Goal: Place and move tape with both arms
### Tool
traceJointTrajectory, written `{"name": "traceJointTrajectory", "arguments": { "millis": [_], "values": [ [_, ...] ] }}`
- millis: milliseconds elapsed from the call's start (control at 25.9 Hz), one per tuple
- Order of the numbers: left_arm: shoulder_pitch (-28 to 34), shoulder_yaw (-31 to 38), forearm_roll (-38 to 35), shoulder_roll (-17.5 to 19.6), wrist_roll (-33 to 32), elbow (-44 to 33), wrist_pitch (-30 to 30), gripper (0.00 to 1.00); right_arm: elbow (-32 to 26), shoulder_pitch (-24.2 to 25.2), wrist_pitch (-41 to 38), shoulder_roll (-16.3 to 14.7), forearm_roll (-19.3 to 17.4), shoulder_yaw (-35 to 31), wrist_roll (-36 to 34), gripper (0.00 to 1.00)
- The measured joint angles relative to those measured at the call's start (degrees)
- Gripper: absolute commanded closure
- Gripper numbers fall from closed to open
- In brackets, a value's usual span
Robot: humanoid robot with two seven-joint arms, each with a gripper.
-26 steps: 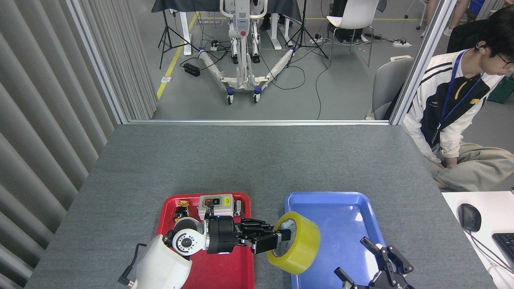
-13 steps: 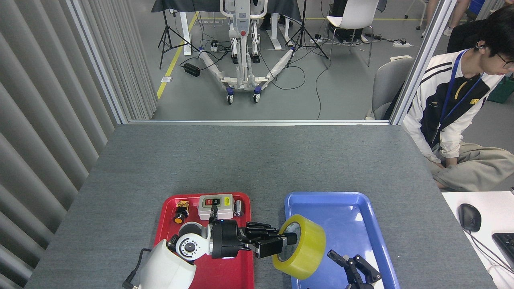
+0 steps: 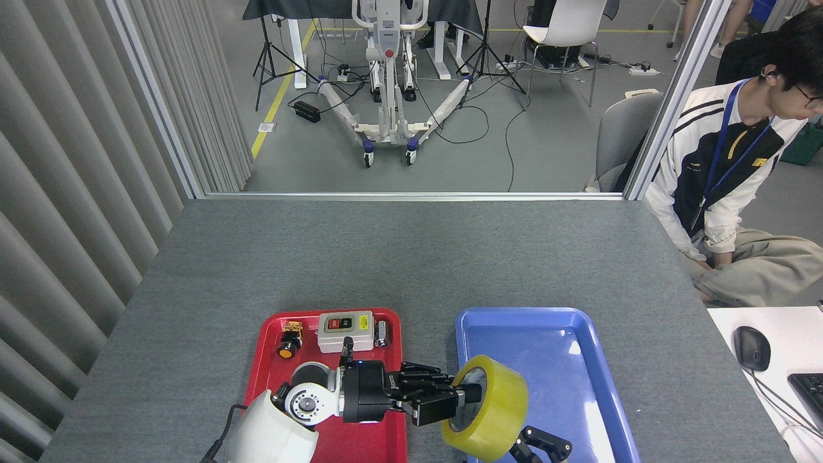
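Observation:
The yellow tape (image 3: pixel 495 411) hangs on its side over the left edge of the blue tray (image 3: pixel 553 334), its white core facing left. My left gripper (image 3: pixel 460 399) reaches in from the left and is shut on the tape, fingers in the core and on the rim. The white left arm (image 3: pixel 276 431) lies over the red tray (image 3: pixel 325 437). Only the black fingertips of my right gripper (image 3: pixel 539 445) show at the bottom edge, just below and right of the tape, spread apart.
The red tray holds a grey switch box (image 3: pixel 346 331), an orange-capped button (image 3: pixel 286 350) and small parts. A person (image 3: pixel 726 180) sits at the table's right. A mouse (image 3: pixel 751 347) lies on a white desk at far right.
The left gripper carried the tape slightly right and toward the near edge. The right gripper moved level toward the bottom edge and left, closer under the tape.

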Motion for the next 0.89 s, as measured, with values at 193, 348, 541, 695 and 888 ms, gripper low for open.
{"name": "traceJointTrajectory", "arguments": {
  "millis": [193, 348, 541, 695, 888],
  "values": [
    [1.0, 0.0, 0.0, 0.1, 0.0, -0.1, 0.0, 1.0, -0.2, 0.3, -0.1, 0.1, 0.7, 0.0, 0.2, 1.0],
    [1.5, 0.1, -0.1, 0.2, 0.3, 0.1, 0.0, 0.1, -0.2, 0.3, -0.2, 0.1, 0.7, -0.3, 0.2, 1.0],
    [1.5, 1.7, 1.8, 0.5, 0.0, 0.1, -0.3, 0.0, -0.4, 0.3, 0.2, 0.9, 0.8, -1.9, -0.1, 1.0],
    [1.5, 6.1, 9.1, 0.9, 0.7, 0.4, 0.1, 0.0, -1.6, 0.4, 0.1, 1.9, -0.1, -5.9, 4.5, 1.0],
    [2.5, 8.3, 11.0, 3.7, 9.0, -1.0, 6.3, 0.16, -2.0, -0.3, 0.1, 2.3, -2.1, -10.8, 14.5, 1.0]
  ]
}}
